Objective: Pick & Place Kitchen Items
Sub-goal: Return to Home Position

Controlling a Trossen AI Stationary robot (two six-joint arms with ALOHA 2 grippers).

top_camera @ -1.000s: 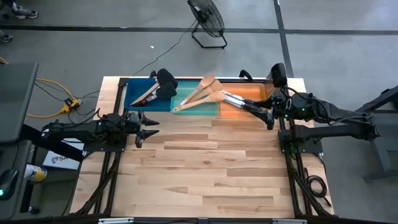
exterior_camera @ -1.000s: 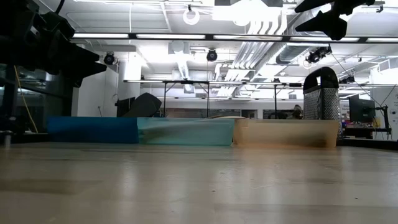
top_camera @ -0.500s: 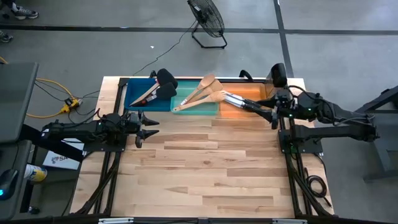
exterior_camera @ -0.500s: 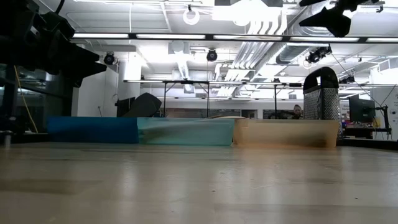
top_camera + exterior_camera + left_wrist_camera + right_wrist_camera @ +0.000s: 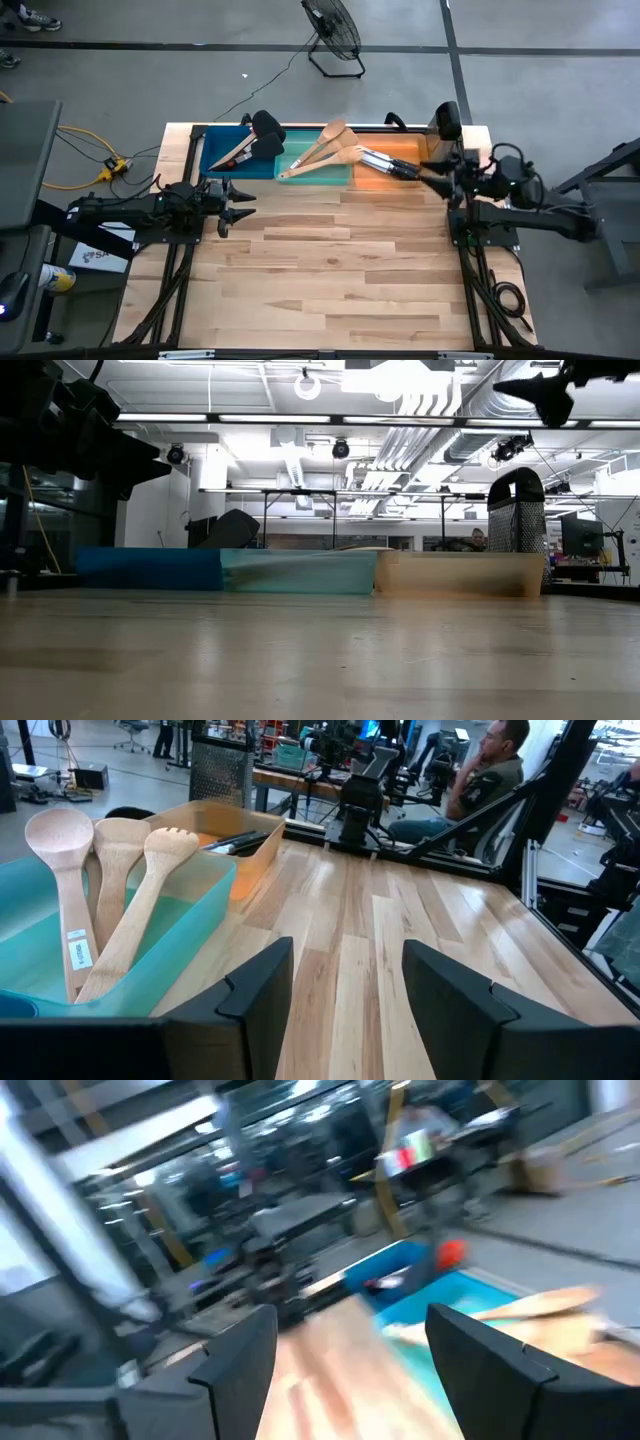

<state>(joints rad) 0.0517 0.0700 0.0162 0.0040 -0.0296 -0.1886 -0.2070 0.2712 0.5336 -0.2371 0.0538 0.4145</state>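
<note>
The kitchen items lie in three bins along the table's far edge. Black turners (image 5: 264, 132) stick out of the blue bin (image 5: 222, 150). Pale wooden spoons and a fork (image 5: 326, 147) lean on the rim of the green bin (image 5: 316, 170); they also show in the left wrist view (image 5: 98, 880). Metal tongs with black ends lie in the orange bin (image 5: 404, 152). My left gripper (image 5: 238, 203) is open and empty at the table's left, near the blue bin. My right gripper (image 5: 428, 176) is open and empty, raised by the orange bin's near right corner.
A steel box grater (image 5: 447, 120) stands at the far right corner beside the orange bin. The wooden table top (image 5: 330, 270) in front of the bins is bare. A seated person (image 5: 490, 770) is in the room beyond the table's right side.
My right gripper has drawn back from over the orange bin toward the table's right edge and has gone a little higher. It stays open and empty. The utensils in the bins have not moved.
</note>
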